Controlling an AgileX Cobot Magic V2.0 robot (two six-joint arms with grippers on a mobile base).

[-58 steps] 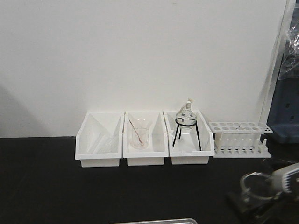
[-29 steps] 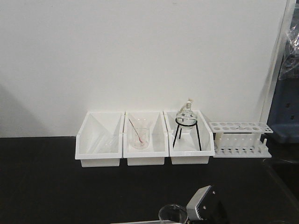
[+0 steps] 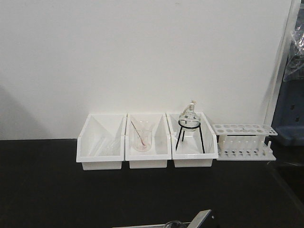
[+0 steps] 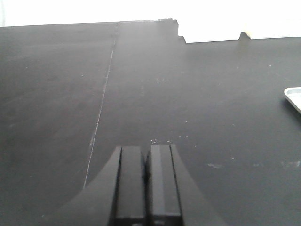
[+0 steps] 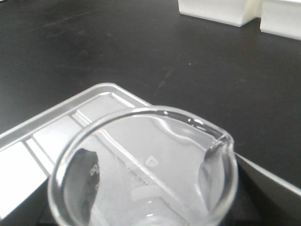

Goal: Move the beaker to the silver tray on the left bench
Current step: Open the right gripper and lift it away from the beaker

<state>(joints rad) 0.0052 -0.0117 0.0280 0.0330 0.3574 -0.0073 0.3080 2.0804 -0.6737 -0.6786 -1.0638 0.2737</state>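
The beaker (image 5: 146, 169) fills my right wrist view. I look down into its round glass rim, with the small spout on the right side. It is upright and sits over the silver tray (image 5: 51, 134), whose rounded corner and low rim show behind and under the glass. I cannot tell if the beaker's bottom touches the tray. The tray lies on the left bench (image 5: 141, 52), which has a black top.

I cannot see the fingers of my right gripper here, so I cannot tell if it is pinching the beaker or spread apart. In the front view only a grey bit of the right gripper (image 3: 200, 218) pokes up at the bottom edge, next to a thin strip of the tray.

My left gripper (image 4: 146, 181) has its two black fingers pressed together with nothing between them. It hangs over the bare black bench top, and one corner of the tray shows far off on the right edge.

At the back wall stand three white bins (image 3: 147, 142). The middle one holds a glass beaker with a reddish rod (image 3: 141, 137). The right one holds a round flask on a black tripod (image 3: 190, 124). A white tube rack (image 3: 244, 141) stands beside them.
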